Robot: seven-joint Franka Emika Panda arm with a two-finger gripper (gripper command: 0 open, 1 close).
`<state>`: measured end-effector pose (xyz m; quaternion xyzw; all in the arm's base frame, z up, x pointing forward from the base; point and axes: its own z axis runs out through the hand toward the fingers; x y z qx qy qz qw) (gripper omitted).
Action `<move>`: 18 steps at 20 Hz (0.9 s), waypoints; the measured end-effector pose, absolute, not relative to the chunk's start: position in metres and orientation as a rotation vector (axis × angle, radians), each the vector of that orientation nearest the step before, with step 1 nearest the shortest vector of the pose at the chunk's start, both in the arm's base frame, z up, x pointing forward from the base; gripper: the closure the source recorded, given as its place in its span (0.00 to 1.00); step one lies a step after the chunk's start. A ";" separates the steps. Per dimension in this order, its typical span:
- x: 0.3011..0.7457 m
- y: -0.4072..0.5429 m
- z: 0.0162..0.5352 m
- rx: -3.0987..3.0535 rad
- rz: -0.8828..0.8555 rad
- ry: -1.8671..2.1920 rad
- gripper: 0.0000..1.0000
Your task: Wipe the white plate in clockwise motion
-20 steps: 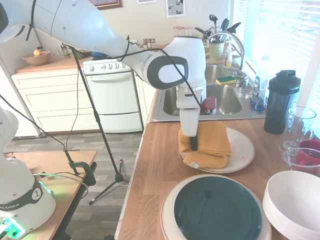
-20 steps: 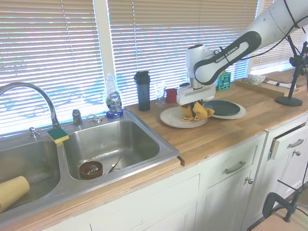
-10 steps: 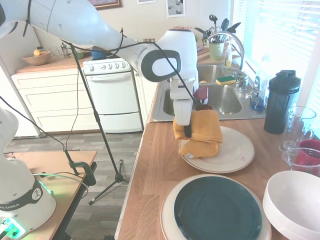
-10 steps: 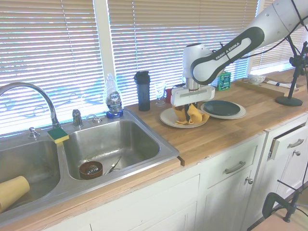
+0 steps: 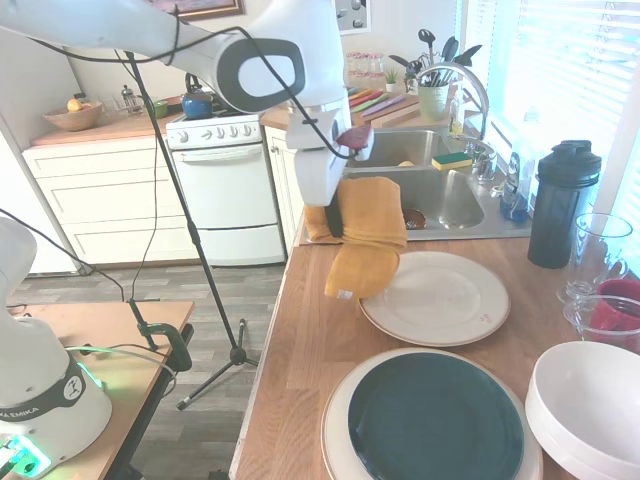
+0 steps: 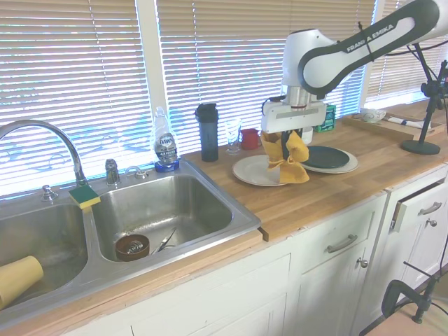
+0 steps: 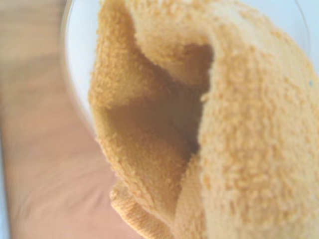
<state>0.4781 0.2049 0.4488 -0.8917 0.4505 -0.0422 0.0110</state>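
Cream-white with a thin tan rim line, the white plate [image 5: 436,297] lay flat on the wooden counter [image 5: 305,350] between the sink [image 5: 420,195] and the larger plate carrying a dark plate [image 5: 433,418]. In the first exterior view, the gripper [image 5: 331,215] hung raised at about ten o'clock from the plate's centre, clamped on a mustard-yellow towel [image 5: 366,237]. The towel dangled clear of the plate, just beyond its rim. Wiping would likely need a descent toward four o'clock.
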 end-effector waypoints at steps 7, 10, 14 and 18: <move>0.409 0.205 0.477 -2.804 -0.083 1.352 1.00; 0.387 0.204 0.466 -2.825 -0.053 1.338 1.00; 0.373 0.202 0.442 -2.853 -0.015 1.337 1.00; 0.367 0.197 0.409 -2.857 -0.016 1.291 1.00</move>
